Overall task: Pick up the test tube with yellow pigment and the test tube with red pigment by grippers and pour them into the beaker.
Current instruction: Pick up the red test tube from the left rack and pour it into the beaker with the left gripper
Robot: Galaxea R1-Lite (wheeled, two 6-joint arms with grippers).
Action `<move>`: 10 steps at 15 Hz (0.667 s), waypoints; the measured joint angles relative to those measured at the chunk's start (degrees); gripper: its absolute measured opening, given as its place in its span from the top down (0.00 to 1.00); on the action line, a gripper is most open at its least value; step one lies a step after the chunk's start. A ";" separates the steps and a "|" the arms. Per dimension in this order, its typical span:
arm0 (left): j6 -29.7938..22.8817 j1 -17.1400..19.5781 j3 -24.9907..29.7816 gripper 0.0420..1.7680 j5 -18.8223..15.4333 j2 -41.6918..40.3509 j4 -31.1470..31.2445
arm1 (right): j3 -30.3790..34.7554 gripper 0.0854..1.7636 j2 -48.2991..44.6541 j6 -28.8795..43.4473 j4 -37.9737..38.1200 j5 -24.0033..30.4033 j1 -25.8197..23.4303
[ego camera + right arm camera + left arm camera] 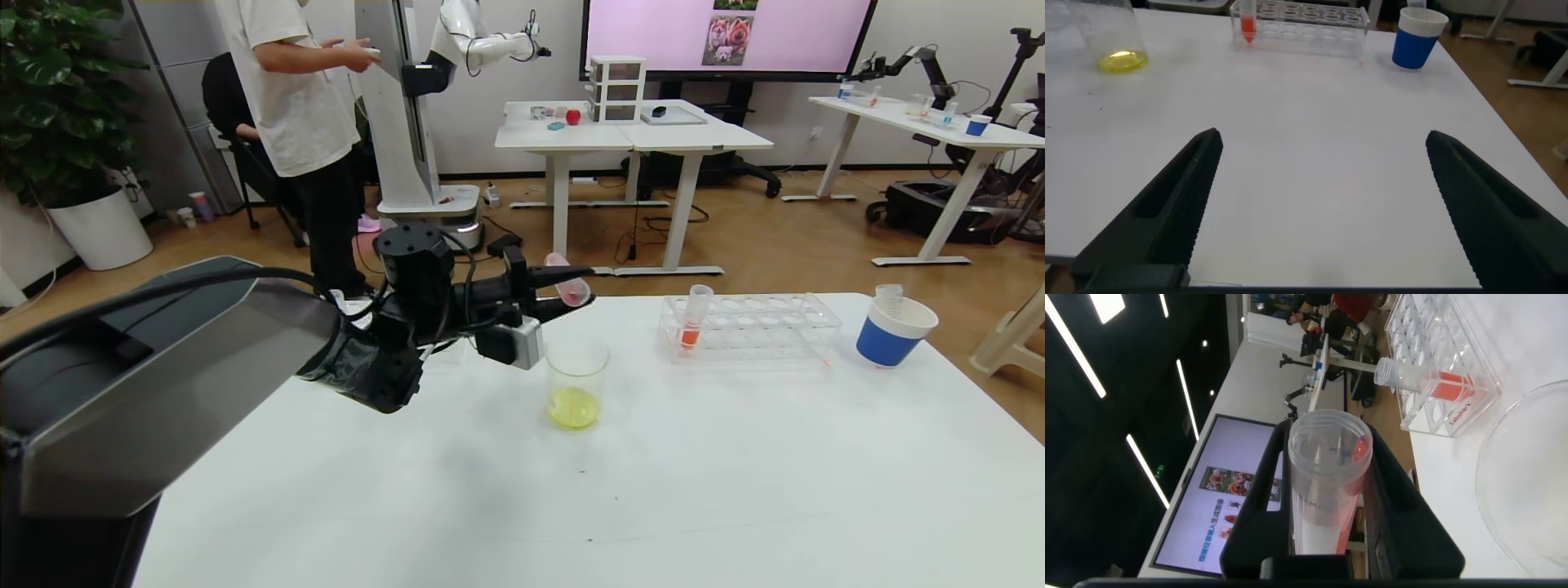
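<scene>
My left gripper (581, 286) is shut on the test tube with red pigment (566, 282), which lies nearly level with its open mouth pointing back toward me, just above and behind the beaker (577, 371). In the left wrist view the tube (1327, 482) sits between the black fingers (1404, 514), with pinkish liquid along its lower side. The beaker stands on the white table and holds a little yellow liquid (574, 407). I see no tube with yellow liquid. My right gripper (1323, 137) is open and empty low over the table's near right side.
A clear tube rack (759, 327) stands behind and to the right of the beaker, with one tube of orange-red liquid (694, 318) at its left end. A blue-and-white paper cup (894, 335) with an empty clear tube stands near the table's far right edge.
</scene>
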 joint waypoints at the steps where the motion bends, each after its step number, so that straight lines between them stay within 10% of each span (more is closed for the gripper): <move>1: 0.83 -0.18 -0.39 0.73 -0.04 0.35 0.05 | 0.00 0.02 0.00 0.02 0.02 0.00 0.00; 10: 8.94 0.63 -0.78 0.73 0.05 2.78 0.63 | 0.00 0.02 0.00 0.02 0.02 -0.02 0.00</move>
